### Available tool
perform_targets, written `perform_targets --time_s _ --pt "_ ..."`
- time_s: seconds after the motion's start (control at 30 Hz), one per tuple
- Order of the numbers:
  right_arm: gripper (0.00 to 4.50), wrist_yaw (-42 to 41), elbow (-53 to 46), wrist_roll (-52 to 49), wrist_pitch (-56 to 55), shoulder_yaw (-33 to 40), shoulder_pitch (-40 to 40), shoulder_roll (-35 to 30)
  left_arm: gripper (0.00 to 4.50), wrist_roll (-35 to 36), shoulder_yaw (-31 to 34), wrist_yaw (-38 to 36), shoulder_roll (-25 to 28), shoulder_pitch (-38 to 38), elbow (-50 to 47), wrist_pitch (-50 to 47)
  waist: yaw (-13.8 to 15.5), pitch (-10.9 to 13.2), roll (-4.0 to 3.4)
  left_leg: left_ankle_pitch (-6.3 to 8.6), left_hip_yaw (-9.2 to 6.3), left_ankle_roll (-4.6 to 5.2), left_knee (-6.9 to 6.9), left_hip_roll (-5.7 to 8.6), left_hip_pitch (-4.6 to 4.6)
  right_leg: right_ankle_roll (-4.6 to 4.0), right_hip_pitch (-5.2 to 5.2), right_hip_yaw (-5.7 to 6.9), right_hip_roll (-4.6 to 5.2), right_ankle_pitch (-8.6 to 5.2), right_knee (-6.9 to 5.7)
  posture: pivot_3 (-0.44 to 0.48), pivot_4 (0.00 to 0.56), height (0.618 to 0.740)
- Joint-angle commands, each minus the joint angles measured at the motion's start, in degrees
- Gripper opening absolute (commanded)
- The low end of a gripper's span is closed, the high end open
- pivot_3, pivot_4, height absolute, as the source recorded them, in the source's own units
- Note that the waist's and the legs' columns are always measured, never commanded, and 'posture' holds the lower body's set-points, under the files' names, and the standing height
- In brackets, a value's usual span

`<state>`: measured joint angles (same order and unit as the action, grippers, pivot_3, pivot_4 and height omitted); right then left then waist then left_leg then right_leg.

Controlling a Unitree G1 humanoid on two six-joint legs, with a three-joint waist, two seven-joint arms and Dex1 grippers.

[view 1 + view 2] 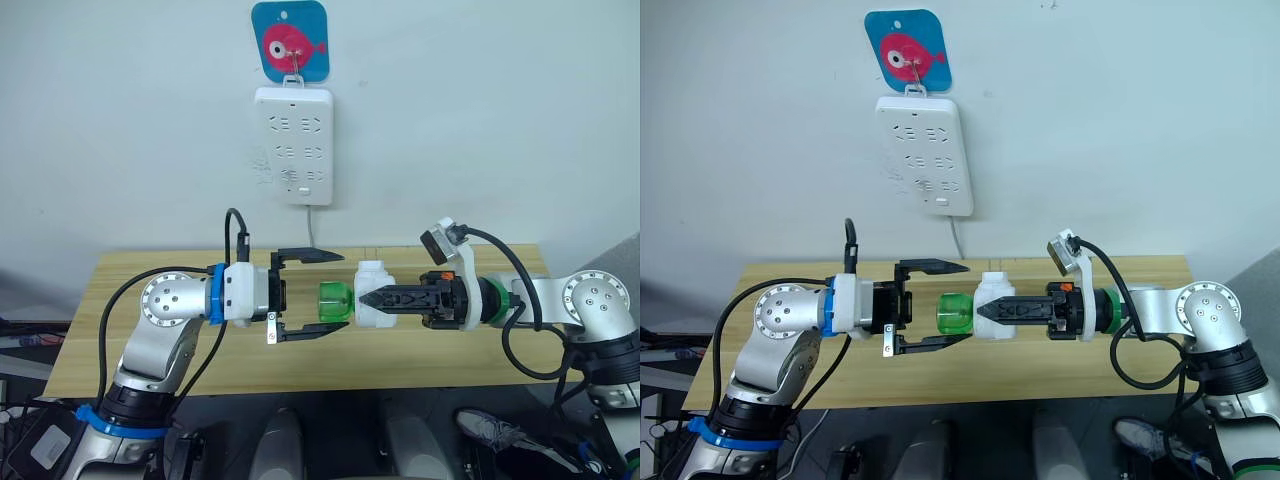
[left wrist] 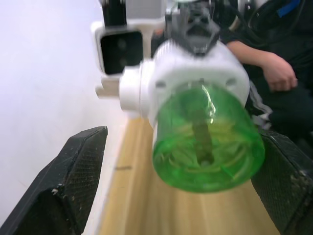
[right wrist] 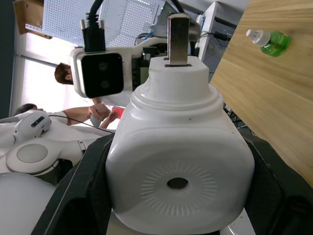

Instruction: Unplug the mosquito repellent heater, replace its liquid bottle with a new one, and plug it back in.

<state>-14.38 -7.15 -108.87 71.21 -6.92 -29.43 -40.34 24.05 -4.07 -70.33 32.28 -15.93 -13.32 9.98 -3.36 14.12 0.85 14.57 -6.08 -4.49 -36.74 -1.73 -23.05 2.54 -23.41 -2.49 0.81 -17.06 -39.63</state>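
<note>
Small white rounded plastic mosquito repellent heater (image 1: pixel 374 293) held above the light wooden table (image 1: pixel 120 290), clamped sideways between the black fingers of the right gripper (image 1: pixel 366 297); translucent green liquid bottle (image 1: pixel 335 302) still screwed in, pointing into the gap of the left gripper (image 1: pixel 328 292), spread wide around it without touching; second green bottle (image 3: pixel 270 41) standing apart on the tabletop

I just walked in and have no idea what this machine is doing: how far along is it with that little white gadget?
Unplugging looks done: the right gripper holds the heater away from the wall socket strip. In hand now: the left gripper is open around the green bottle on the heater. Left: removing it, fitting the spare bottle standing on the table, then replugging.
</note>
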Motion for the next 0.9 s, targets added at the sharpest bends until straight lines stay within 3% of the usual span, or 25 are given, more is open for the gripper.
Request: perform_targets --time_s 0.03,0.27,0.4,0.5,0.6,0.67,0.8,0.9 --pt "3.02 -0.64 -0.69 -0.93 -0.23 0.91 -0.66 -0.18 4.30 1.52 1.32 -0.43 0.05 0.78 -0.87 2.51 0.00 0.00 0.00 0.00 0.00 0.00 0.00 0.00 0.00 0.00 0.00 0.00 0.00 0.00 -0.01 -0.067 0.232 0.725" --pt "3.02 -0.13 -0.75 -0.77 -0.77 0.80 -0.92 0.26 2.28 0.71 -0.27 -1.05 0.26 0.24 0.05 2.70 -0.02 0.00 0.00 0.00 -0.01 0.00 -0.03 0.00 0.01 0.00 0.00 0.01 -0.01 0.00 -0.03 -0.068 0.230 0.725" --pt "3.02 -0.50 -1.41 0.19 -0.63 1.05 -0.95 -0.08 2.26 3.73 -0.13 -0.15 4.08 -3.14 -2.30 -9.20 -0.04 0.00 0.00 0.00 -0.06 0.00 -0.03 0.00 0.00 0.00 0.00 0.05 -0.02 0.00 -0.05 -0.061 0.229 0.725" --pt "3.02 -1.57 -1.86 1.18 -0.06 1.25 -0.97 -0.63 2.26 17.94 0.56 5.26 10.91 -10.57 -2.07 -41.31 -0.17 0.05 0.05 0.00 -0.10 0.01 -0.06 0.00 0.01 0.00 0.01 0.06 -0.04 0.00 -0.12 -0.051 0.229 0.725" --pt "3.02 -2.60 -2.08 2.21 0.32 1.07 -1.09 -0.71 2.26 30.96 0.89 4.68 15.37 -17.26 1.47 -63.43 -0.47 0.08 0.07 0.00 -0.15 0.01 -0.11 0.00 0.03 0.25 0.01 0.10 -0.06 -0.14 -0.24 -0.051 0.230 0.725" --pt "3.02 -2.92 -2.15 2.44 0.32 0.94 -1.08 -0.63 2.26 36.78 1.42 5.18 16.11 -20.09 3.58 -72.48 -0.94 0.12 0.07 0.00 -0.17 0.01 -0.09 0.00 0.03 0.24 0.01 0.12 -0.08 -0.14 -0.22 -0.053 0.230 0.725" --pt "3.02 -2.84 -2.21 2.41 -0.09 0.78 -1.08 -0.59 2.26 35.52 2.48 10.68 13.45 -20.98 3.83 -72.89 -1.41 0.23 0.09 0.01 -0.16 0.02 -0.04 -0.01 0.03 0.14 0.00 0.12 -0.07 -0.10 -0.20 -0.061 0.232 0.725" --pt "3.02 -2.21 -2.21 1.53 -0.40 0.89 -0.75 -0.82 2.26 33.38 2.22 10.06 13.77 -19.18 2.28 -71.00 -1.49 0.34 0.14 0.01 -0.13 0.01 -0.03 -0.03 0.03 0.04 -0.03 0.10 -0.07 -0.04 -0.21 -0.062 0.232 0.725"
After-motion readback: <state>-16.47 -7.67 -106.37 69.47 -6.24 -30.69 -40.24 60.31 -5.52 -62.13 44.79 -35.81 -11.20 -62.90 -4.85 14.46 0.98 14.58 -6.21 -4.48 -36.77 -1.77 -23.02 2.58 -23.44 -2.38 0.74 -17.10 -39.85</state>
